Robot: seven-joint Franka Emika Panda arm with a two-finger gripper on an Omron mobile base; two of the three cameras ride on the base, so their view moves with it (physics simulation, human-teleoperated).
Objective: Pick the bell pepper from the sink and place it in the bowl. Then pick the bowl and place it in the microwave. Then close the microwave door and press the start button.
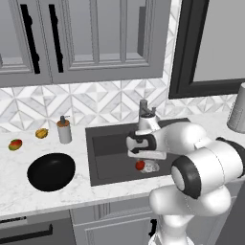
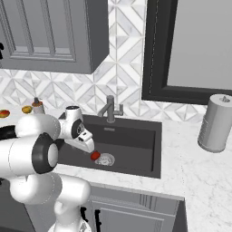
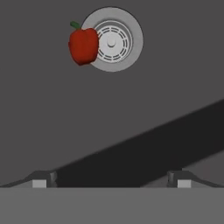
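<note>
Step in hand: reaching for first pick. Gripper (image 3: 111,177) above sink (image 1: 107,143), jaws spread wide, nothing held. Bell pepper (image 3: 83,45) on basin floor, touching drain (image 3: 114,38) rim, toward sink's front edge. Bowl (image 1: 51,171) on counter left of sink, near front edge, well apart. Next: descend, centre jaws over pepper, close.

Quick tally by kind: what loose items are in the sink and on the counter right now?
Produce: 3, the bell pepper, a red-green fruit, a yellow-orange fruit
Bowls: 1, the bowl
Soap dispensers: 1
Paper towel rolls: 1
Total: 6
</note>
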